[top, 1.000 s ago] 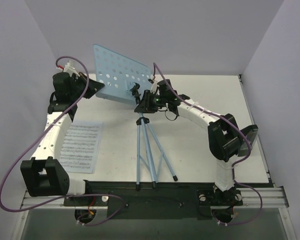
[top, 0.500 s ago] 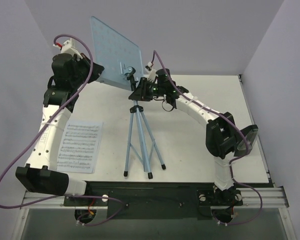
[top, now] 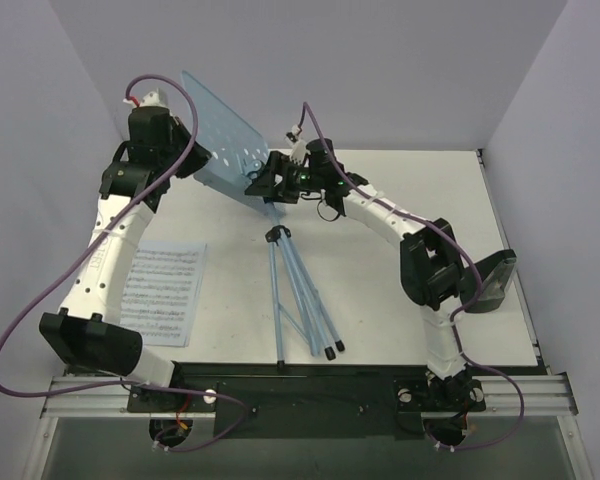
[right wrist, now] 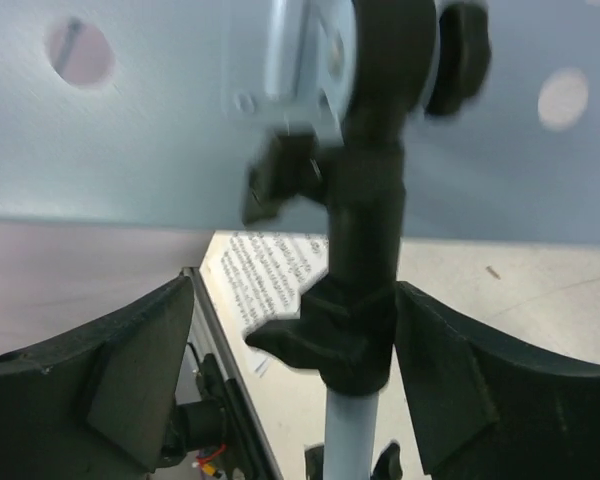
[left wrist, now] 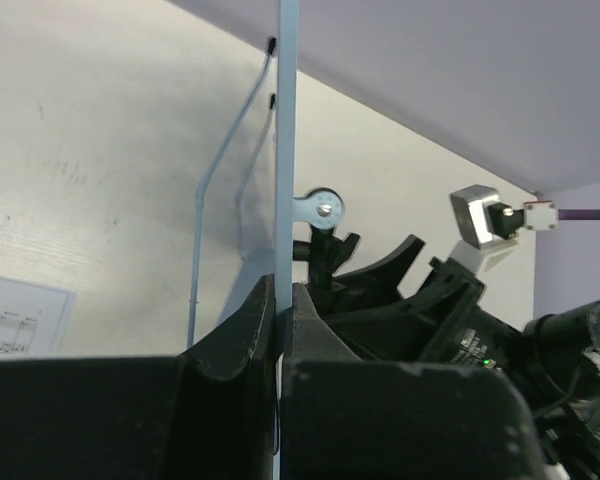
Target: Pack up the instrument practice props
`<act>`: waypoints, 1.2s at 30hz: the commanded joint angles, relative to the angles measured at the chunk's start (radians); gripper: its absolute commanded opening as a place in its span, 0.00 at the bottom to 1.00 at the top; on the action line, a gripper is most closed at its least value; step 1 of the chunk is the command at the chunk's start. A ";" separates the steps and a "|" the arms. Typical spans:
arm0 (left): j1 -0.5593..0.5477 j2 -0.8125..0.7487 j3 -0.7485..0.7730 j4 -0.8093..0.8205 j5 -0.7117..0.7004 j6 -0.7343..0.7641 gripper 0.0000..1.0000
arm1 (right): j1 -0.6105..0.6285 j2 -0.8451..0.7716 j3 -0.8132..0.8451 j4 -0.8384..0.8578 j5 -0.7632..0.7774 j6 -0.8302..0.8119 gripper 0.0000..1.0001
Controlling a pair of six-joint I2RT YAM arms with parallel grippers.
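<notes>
The light-blue hole-punched music stand plate [top: 220, 140] is tilted up at the back left, and my left gripper [top: 192, 160] is shut on its edge. In the left wrist view the thin plate edge [left wrist: 286, 150] runs straight up from my left gripper [left wrist: 280, 300]. My right gripper [top: 264, 185] stands open around the stand's black post [right wrist: 368, 250], just under the plate [right wrist: 160, 130]; its right finger [right wrist: 450, 370] sits against the black clamp and its left finger [right wrist: 140, 370] stands clear. The tripod legs [top: 298, 300] slant toward the near edge. A white sheet-music page [top: 160, 292] lies flat at the left. A small dark metronome [top: 492, 284] stands at the right.
A black rail [top: 300, 378] with the arm bases runs along the near edge. Grey walls close in on the left, back and right. My right arm's elbow [top: 432, 270] rises just left of the metronome. Purple cables loop off both arms.
My right gripper has opened off the stand's post. The plate has swung up with my left gripper. The tripod legs have turned.
</notes>
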 commanded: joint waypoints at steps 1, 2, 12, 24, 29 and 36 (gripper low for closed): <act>-0.022 -0.128 -0.070 0.242 0.104 -0.170 0.00 | -0.027 -0.077 0.037 -0.039 0.035 -0.050 0.78; -0.020 -0.130 -0.089 0.259 0.101 -0.175 0.00 | -0.027 -0.084 0.028 -0.051 0.040 -0.067 0.79; 0.006 -0.153 -0.121 0.226 0.042 -0.193 0.00 | -0.005 -0.205 -0.012 -0.343 0.221 -0.275 1.00; 0.000 -0.151 -0.015 0.224 0.042 -0.223 0.00 | 0.130 -0.289 -0.083 -0.515 0.426 -0.430 0.97; -0.008 -0.139 0.040 0.203 -0.011 -0.224 0.00 | 0.208 -0.311 -0.066 -0.587 0.624 -0.568 1.00; -0.009 -0.134 0.075 0.190 -0.048 -0.232 0.00 | 0.231 -0.367 -0.144 -0.705 0.677 -0.584 0.99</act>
